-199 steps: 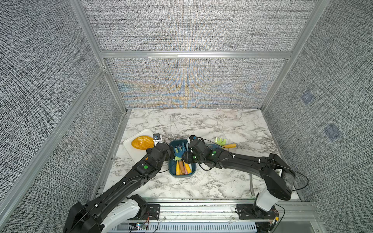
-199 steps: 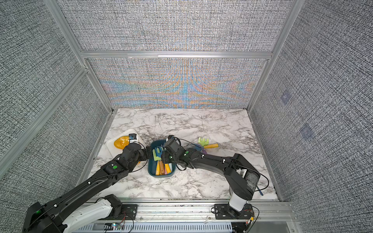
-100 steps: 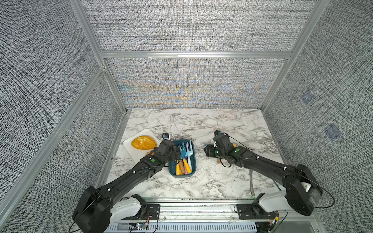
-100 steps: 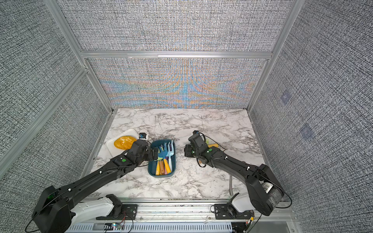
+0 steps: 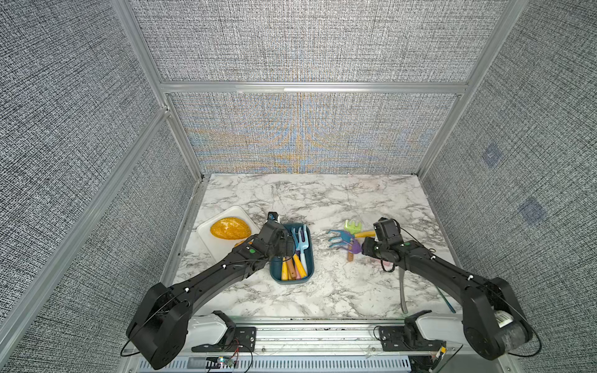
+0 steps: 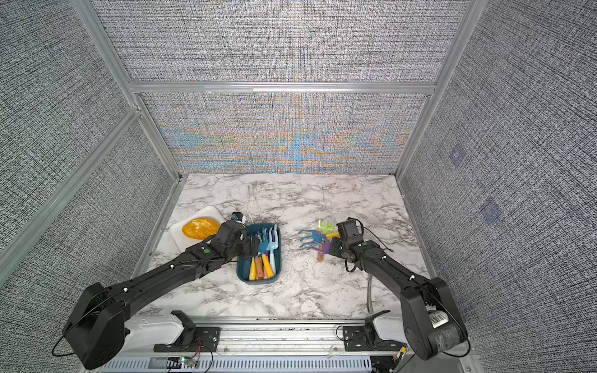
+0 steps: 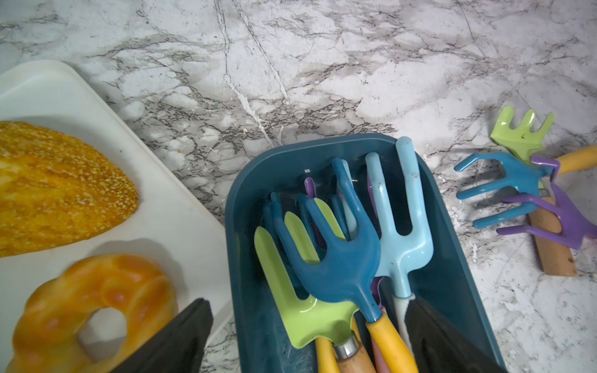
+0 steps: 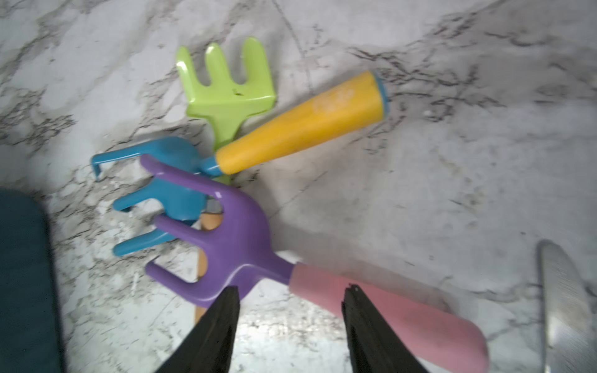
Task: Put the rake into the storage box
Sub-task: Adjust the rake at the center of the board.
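Rake lies right of centre in both top views, apart from your storage box, tines pointing left at it, long axis left-right. Only the right wrist view shows its pink handle clearly. Right gripper hovers spread over the neck; left gripper gapes above the box.

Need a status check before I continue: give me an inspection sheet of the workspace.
surface: marble tabletop, no spills seen.
job's things: storage box holds several rakes; purple rake, blue rake, green rake piled outside it.
clutter: white tray with bread; metal tool by right arm.
grippers: left gripper open over the box; right gripper open over purple rake's handle.
cables: black loop under right wrist.
surroundings: grey fabric walls, aluminium frame.
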You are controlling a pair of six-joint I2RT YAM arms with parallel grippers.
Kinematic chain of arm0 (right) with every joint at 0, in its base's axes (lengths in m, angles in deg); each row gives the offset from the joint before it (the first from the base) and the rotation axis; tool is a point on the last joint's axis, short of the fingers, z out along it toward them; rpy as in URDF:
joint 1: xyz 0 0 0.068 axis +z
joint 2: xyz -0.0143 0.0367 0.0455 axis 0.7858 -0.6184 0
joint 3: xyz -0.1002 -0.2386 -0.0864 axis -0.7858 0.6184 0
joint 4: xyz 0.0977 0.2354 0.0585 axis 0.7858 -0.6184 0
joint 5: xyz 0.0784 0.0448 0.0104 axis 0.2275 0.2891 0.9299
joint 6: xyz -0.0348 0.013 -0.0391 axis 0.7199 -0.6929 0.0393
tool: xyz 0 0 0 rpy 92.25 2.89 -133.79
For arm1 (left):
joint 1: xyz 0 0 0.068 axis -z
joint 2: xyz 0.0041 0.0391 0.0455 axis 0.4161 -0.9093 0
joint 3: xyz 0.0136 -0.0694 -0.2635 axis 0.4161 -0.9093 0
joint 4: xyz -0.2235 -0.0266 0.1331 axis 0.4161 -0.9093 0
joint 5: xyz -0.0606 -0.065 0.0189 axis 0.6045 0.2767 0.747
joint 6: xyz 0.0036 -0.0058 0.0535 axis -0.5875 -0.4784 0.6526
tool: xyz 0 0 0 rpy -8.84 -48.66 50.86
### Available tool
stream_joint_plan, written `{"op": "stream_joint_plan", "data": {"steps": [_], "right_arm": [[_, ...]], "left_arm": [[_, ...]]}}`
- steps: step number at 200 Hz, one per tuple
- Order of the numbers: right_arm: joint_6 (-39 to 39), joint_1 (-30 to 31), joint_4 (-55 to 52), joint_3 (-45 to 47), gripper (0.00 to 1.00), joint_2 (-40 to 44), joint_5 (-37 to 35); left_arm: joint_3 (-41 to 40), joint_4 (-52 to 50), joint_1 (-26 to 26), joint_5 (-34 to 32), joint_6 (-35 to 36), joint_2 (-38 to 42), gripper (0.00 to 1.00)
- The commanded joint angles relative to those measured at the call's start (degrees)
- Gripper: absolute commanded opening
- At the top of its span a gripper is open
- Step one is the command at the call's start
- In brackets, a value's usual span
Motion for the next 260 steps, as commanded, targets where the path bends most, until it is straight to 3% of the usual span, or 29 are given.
{"op": "stream_joint_plan", "data": {"steps": [1,63,107,160,207,232,260], "right_arm": [[0.8,-2.0,2.0,1.7,0.57,0.2,3.0],[0.0,-2.1,5.3,5.4,0.57,-1.2,11.1],[-2.8,4.5,3.1,7.3,0.57,2.2,11.2],[-6.6,15.1,1.1,6.5,0.56,0.4,6.1],[-7.6,19.5,-3.5,2.7,0.43,-4.6,-4.1],[-7.9,20.9,-4.7,0.8,0.41,-7.5,-7.4],[-8.3,21.7,-5.9,-0.5,0.27,-8.2,-9.6]], "left_arm": [[0.1,1.2,0.0,-0.1,0.9,0.1,0.98],[0.1,1.2,0.2,-0.1,0.9,0.4,0.98],[0.1,1.3,0.3,-0.2,0.9,0.7,0.98],[-0.1,1.2,0.4,-0.5,0.8,1.2,0.98],[-0.4,1.1,0.5,-0.9,0.8,2.2,0.98],[-0.4,1.0,0.6,-1.0,0.8,2.3,0.98],[-0.5,0.7,0.6,-1.3,0.8,2.9,0.98]]}}
